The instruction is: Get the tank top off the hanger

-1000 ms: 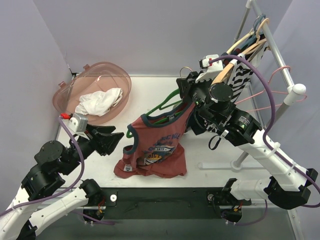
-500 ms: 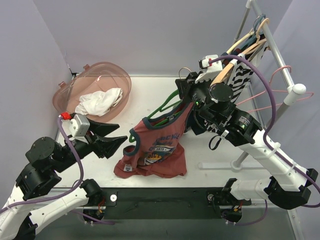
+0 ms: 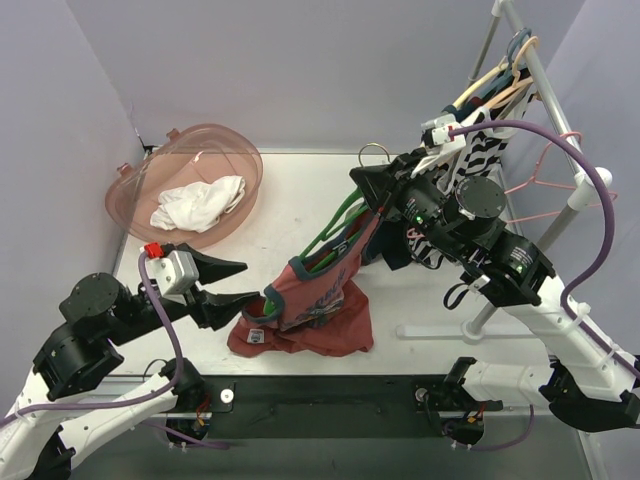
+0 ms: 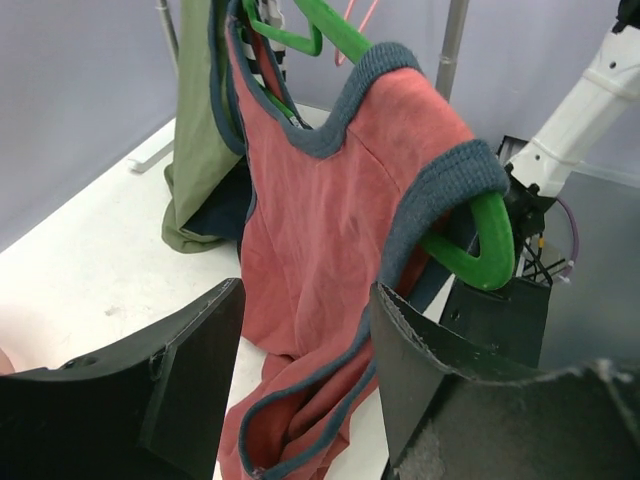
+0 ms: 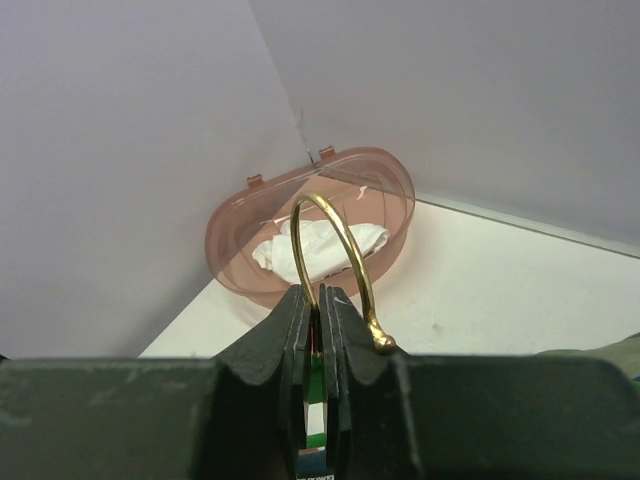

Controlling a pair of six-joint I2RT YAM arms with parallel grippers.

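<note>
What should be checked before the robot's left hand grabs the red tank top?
1. Right hand shut on the gold hook: ok.
2. Left hand open: ok.
3. Tank top facing that hand's gap: ok.
4. Fabric already inside that gap: not ok.
5. Straps off the green hanger: not ok, a strap wraps its end.
6. Pink basket apart from the tank top: ok.

Lighting is bright, even and diffuse with soft shadows on the white surface [image 3: 300,190]; wrist views show blurred near-field jaws.
</note>
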